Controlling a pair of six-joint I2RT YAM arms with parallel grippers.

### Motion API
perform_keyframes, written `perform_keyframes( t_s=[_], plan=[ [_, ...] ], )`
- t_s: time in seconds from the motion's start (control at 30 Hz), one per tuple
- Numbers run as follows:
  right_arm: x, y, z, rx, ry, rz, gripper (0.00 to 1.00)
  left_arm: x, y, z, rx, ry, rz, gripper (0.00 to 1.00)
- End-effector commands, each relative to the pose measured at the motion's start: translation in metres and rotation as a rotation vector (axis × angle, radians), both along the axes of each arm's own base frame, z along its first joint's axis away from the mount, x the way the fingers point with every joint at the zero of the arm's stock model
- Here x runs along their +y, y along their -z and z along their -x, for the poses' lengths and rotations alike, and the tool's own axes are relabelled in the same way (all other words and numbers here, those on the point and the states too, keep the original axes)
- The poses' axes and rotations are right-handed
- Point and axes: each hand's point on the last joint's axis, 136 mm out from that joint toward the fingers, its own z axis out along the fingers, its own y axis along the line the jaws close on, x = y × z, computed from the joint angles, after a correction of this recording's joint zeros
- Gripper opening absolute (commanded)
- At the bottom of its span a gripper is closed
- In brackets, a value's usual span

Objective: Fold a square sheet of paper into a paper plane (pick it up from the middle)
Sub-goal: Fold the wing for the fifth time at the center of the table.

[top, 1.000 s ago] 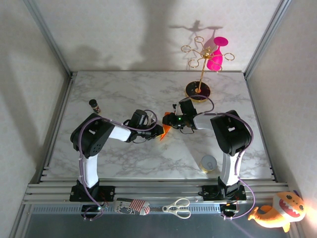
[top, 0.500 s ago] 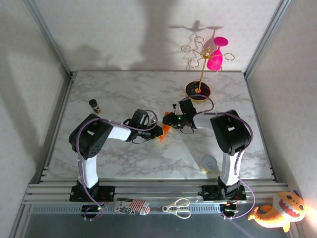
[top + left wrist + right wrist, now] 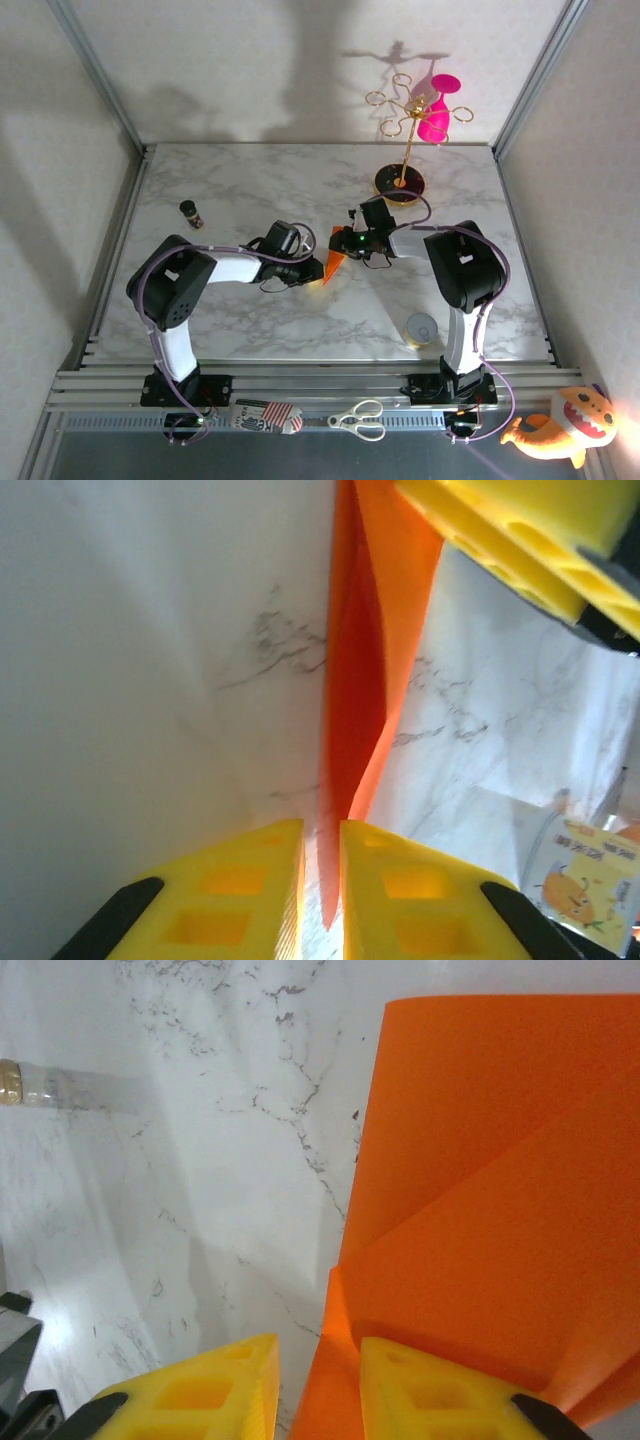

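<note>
**Orange paper (image 3: 333,267) mid-table**

My left pincer (image 3: 322,830) is part open at the near tip of the folded orange paper, which stands on edge at the middle of the marble table (image 3: 250,190). My right pincer (image 3: 320,1345) straddles the paper's 1 o'clock end; I cannot tell whether it clamps. Farther off, at 1 o'clock, stands the gold stand (image 3: 405,150).

From above and behind the arms (image 3: 180,290), the top camera looks down on the whole marble table (image 3: 250,180); both wrist cameras press close on the same orange paper (image 3: 365,660) from opposite sides.
</note>
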Motion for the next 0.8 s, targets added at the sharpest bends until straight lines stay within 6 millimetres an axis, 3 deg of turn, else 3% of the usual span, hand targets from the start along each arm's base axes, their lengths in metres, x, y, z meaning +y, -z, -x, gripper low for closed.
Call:
perform_keyframes(
  t_s=[0.0, 0.13, 0.37, 0.57, 0.77],
  plan=[
    [-0.024, 0.049, 0.013, 0.097, 0.040, 0.140, 0.28, 0.009, -0.020, -0.003, -0.070, 0.006, -0.055, 0.17],
    [-0.025, 0.052, 0.015, 0.110, 0.037, 0.150, 0.26, -0.003, -0.042, -0.013, -0.142, 0.006, 0.014, 0.16],
    [-0.026, 0.053, 0.016, 0.113, 0.040, 0.155, 0.26, -0.035, -0.055, -0.026, -0.176, 0.033, 0.097, 0.14],
    [-0.027, 0.055, 0.016, 0.118, 0.043, 0.157, 0.25, -0.046, -0.043, -0.035, -0.166, 0.048, 0.063, 0.12],
    [-0.027, 0.055, 0.017, 0.123, 0.040, 0.157, 0.24, -0.047, -0.024, -0.030, -0.129, 0.071, 0.036, 0.10]
  ],
)
